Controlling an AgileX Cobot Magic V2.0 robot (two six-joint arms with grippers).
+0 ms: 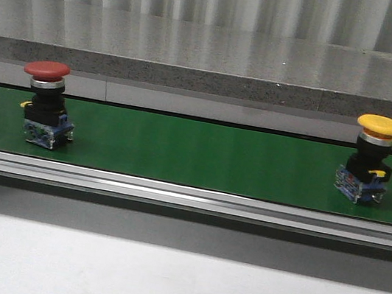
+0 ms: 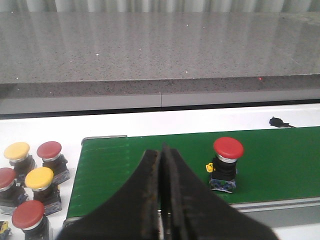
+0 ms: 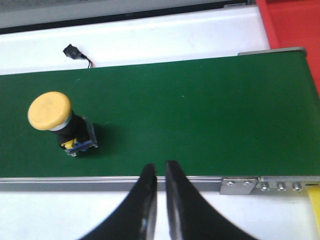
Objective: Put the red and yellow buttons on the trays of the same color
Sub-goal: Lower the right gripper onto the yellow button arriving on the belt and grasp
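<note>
The front view shows neither gripper, only the green belt (image 1: 195, 154) with a red button (image 1: 44, 104) upright near its left end and a yellow button (image 1: 369, 159) upright near its right end, well apart, with bare belt between them. A metal rail (image 1: 188, 194) runs along the belt's near edge, white table (image 1: 161, 276) lies nearer still, and a grey stone ledge (image 1: 211, 52) rises behind.

The left wrist view adds the left gripper (image 2: 161, 165), its jaws pressed together with nothing between them, above the belt's near edge. The red button (image 2: 226, 162) stands to its right, apart from the fingers. Only this view shows the belt's left end and, on the table beyond it, a cluster of spare buttons (image 2: 30, 185), red and yellow mixed, standing close together. A small black connector (image 2: 278, 122) lies on the table past the belt's far edge.

The right wrist view shows the right gripper (image 3: 160, 172), jaws nearly closed with a thin gap, empty, above the near rail. The yellow button (image 3: 57, 120) stands to its left, tilted in this view, clear of the fingers. The belt to the right is bare up to its end. Past that end, a red tray (image 3: 295, 30) fills the far corner, and a yellow edge (image 3: 315, 210) shows at the near corner; whether it is a tray cannot be told.
</note>
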